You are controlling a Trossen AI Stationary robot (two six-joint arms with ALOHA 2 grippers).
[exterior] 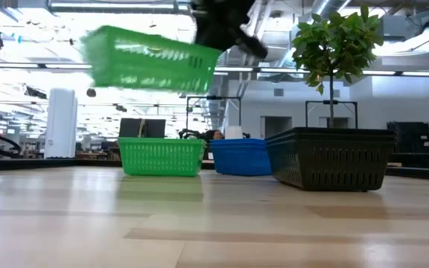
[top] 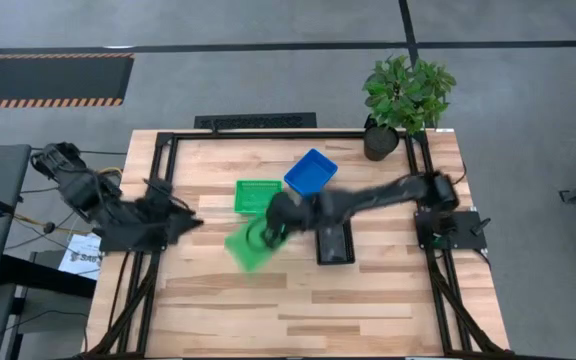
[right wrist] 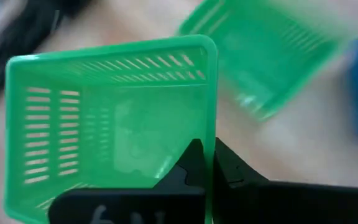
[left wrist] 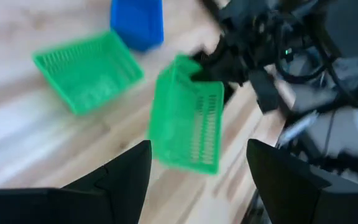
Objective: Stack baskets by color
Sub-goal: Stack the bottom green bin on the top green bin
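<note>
My right gripper (top: 273,226) is shut on a bright green basket (top: 248,246) and holds it in the air over the middle of the table (top: 368,300). It shows high up in the low view, as the raised green basket (exterior: 151,67). A second green basket (top: 258,195), a blue basket (top: 311,172) and a black basket (top: 335,242) rest on their bottoms on the table. My left gripper (left wrist: 197,180) stands open at the table's left side, apart from all baskets, with nothing between its fingers. My right gripper pinches the rim of the green basket's end wall (right wrist: 211,134), one finger inside the basket and one outside. The fingers come slanting down from the table's right side. The basket is lifted clear of the table and tilted, reaching away from the fingers toward the table's left.
A potted plant (top: 406,95) stands at the table's far right corner. The black basket lies under my right arm, the second green basket (exterior: 161,156) and the blue basket (exterior: 240,156) just beyond it. Bare wood lies along the near side.
</note>
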